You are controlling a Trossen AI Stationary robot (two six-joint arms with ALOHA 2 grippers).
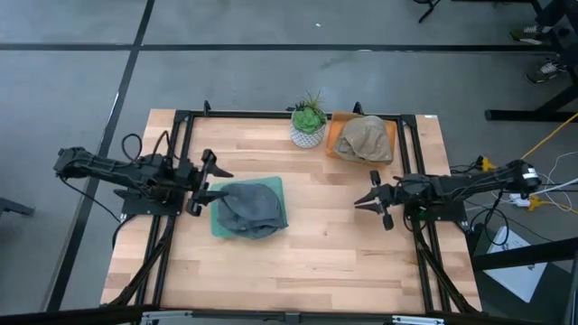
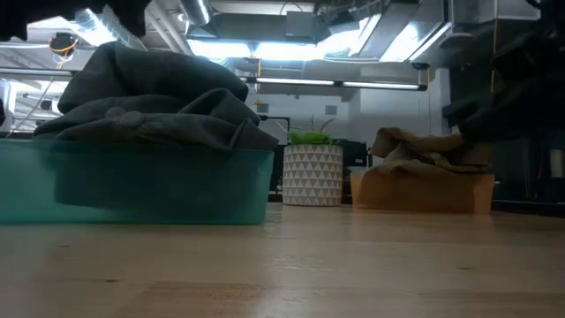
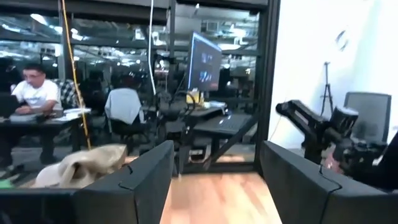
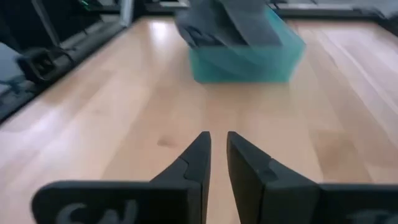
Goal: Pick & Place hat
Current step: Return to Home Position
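A grey hat (image 1: pixel 248 208) lies crumpled in a teal tray (image 1: pixel 217 227) left of the table's middle; the low view shows the hat (image 2: pixel 150 97) heaped above the tray wall (image 2: pixel 132 185). A tan hat (image 1: pixel 366 138) rests in an orange tray (image 1: pixel 333 149) at the far right. My left gripper (image 1: pixel 215 185) hangs open just left of the teal tray with nothing between its fingers. My right gripper (image 1: pixel 358 204) is shut and empty over bare wood at the right, pointing toward the grey hat (image 4: pixel 230 25).
A small green plant in a white patterned pot (image 1: pixel 309 125) stands at the far edge between the two trays. A black frame (image 1: pixel 271 115) borders the wooden top. Bare wood (image 1: pixel 316 244) stretches across the near half. A person (image 3: pixel 34 93) sits at a desk beyond the table.
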